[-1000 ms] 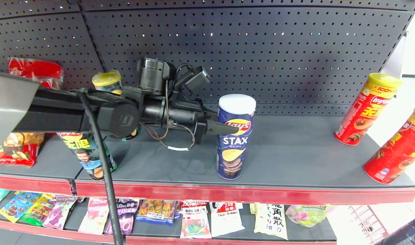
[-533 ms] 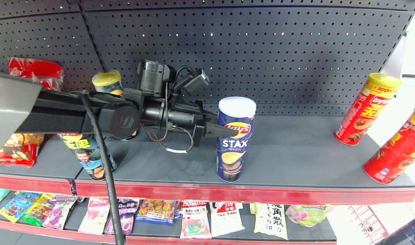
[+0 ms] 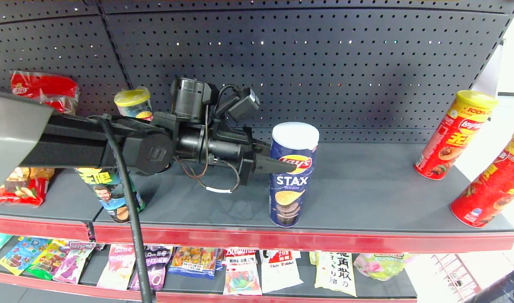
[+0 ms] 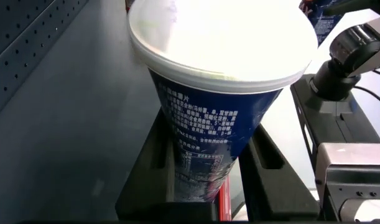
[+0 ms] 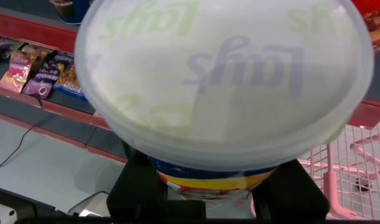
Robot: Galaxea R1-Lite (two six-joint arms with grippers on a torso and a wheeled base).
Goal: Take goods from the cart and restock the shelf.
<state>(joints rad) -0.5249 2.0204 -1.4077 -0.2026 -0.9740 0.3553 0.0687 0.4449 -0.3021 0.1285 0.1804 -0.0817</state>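
Note:
A blue chips can with a white lid stands upright near the front of the grey shelf. My left gripper reaches in from the left and is shut on its upper half. The left wrist view looks down on this blue can, with a black finger on each side of it. My right gripper is shut on another chips can, seen from above its clear lid, with a yellow and blue body below. Its base is hidden.
Two red cans lean at the shelf's right end. A green can, a yellow-lidded can and snack bags sit at the left. Bare shelf lies between the blue and red cans. A pink wire cart is below.
My left gripper has carried the blue can slightly down and to the right, toward the shelf's front. The rest of the shelf is unchanged.

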